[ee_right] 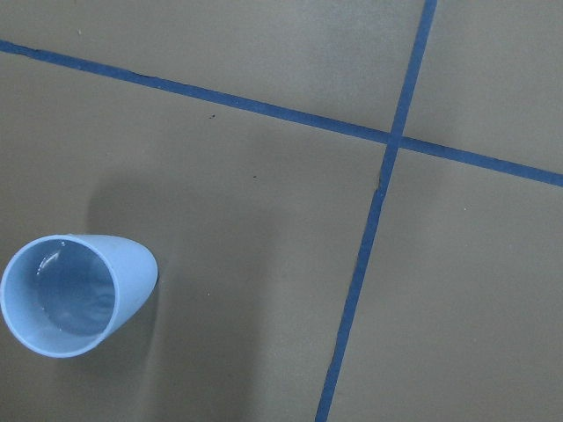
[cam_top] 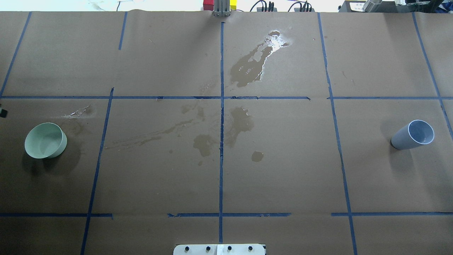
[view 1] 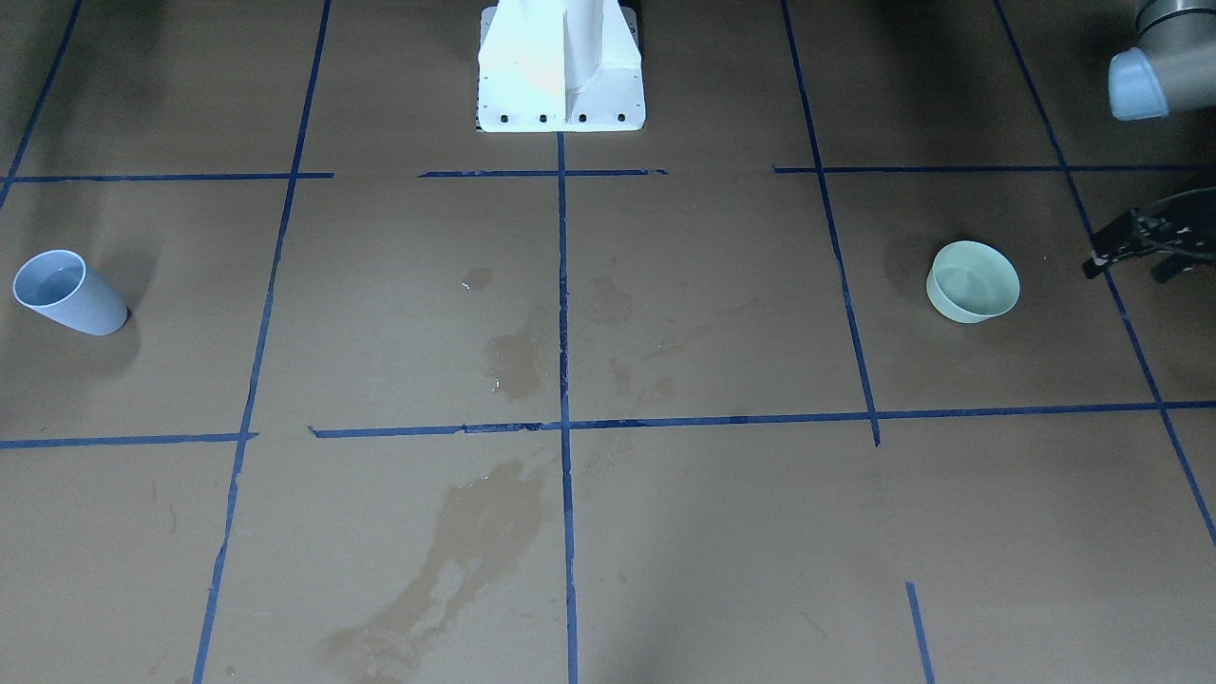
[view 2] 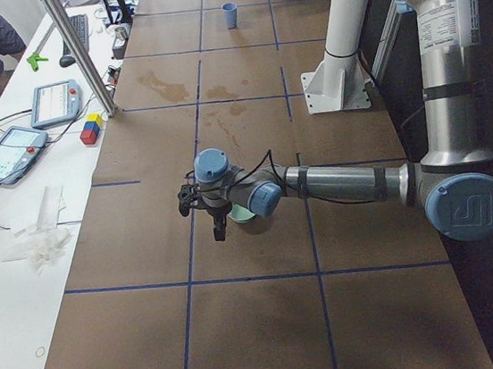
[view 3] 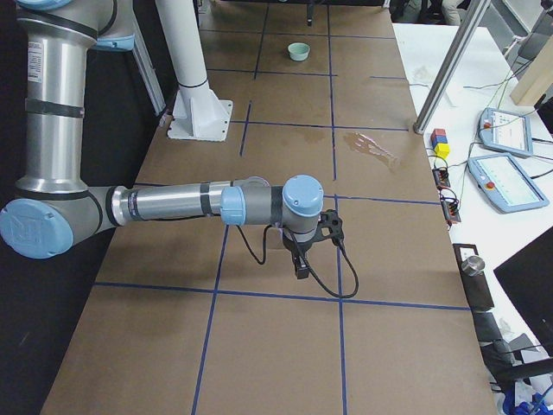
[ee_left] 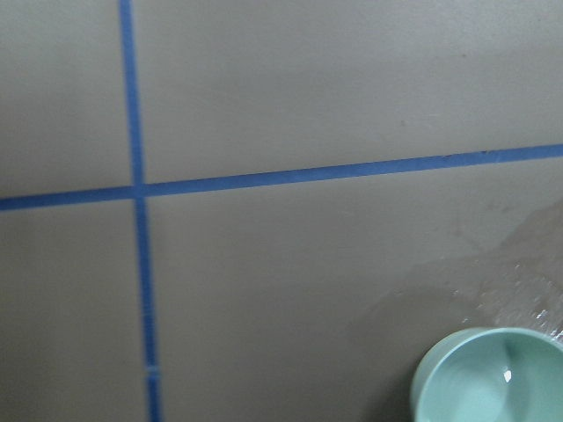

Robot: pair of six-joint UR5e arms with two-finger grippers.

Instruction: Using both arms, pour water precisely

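While parted and empty, the jaws of the left arm (view 2: 345,181) hang near the green bowl (view 1: 973,280). Those of the right arm (view 3: 173,206) are parted too.

1. Left gripper (view 1: 1132,255): cut off by the front view's right edge; jaw gap unclear.
2. Green bowl (ee_left: 493,380): cropped by the left wrist view's bottom edge.
3. Right gripper (view 3: 300,264): jaws wide open.
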